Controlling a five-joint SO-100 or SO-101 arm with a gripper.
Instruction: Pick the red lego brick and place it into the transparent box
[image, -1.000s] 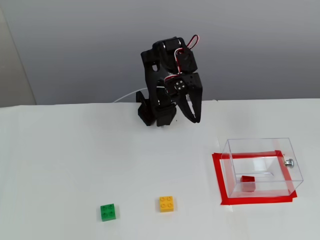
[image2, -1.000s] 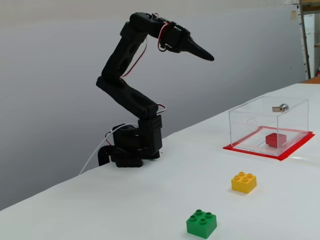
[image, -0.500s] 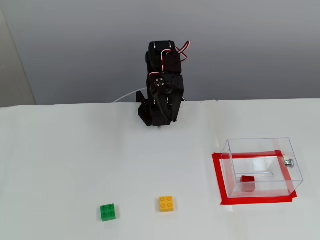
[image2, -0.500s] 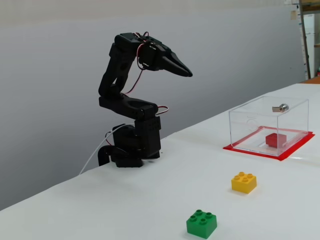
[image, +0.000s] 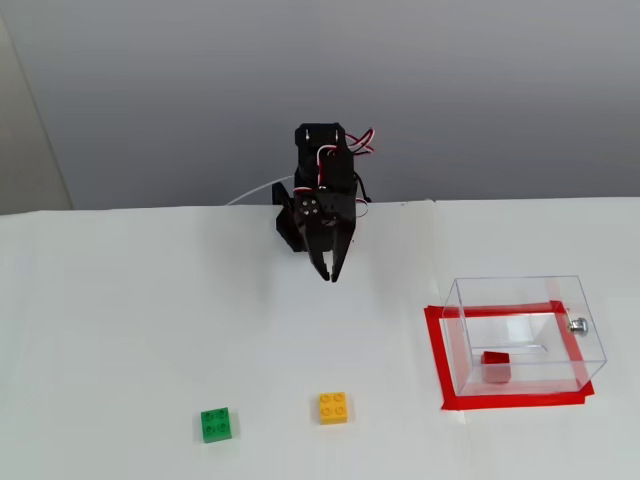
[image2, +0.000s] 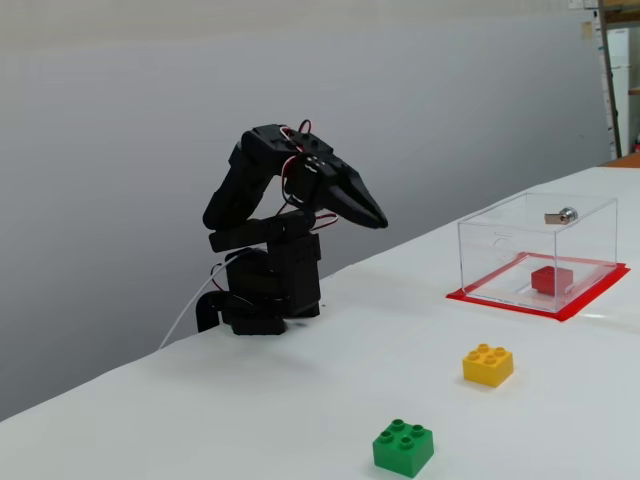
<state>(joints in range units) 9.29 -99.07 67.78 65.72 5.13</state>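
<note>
Currently your hand hangs empty above the surface, close in front of the arm's base, with its two fingers drawn together to a near-closed point; it touches nothing. In the side-on fixed view the hand slopes downward and toward the right of that picture, clear of the surface.

You will find the red lego brick lying on the floor of the transparent box, well apart from the hand. It is square, so no long axis can be named; in the side-on fixed view the red lego brick sits flat with its edges roughly in line with the walls of the transparent box. A red tape outline frames the box's footprint.

Outside the box, a yellow brick and a green brick rest studs-up on the surface, apart from each other.
</note>
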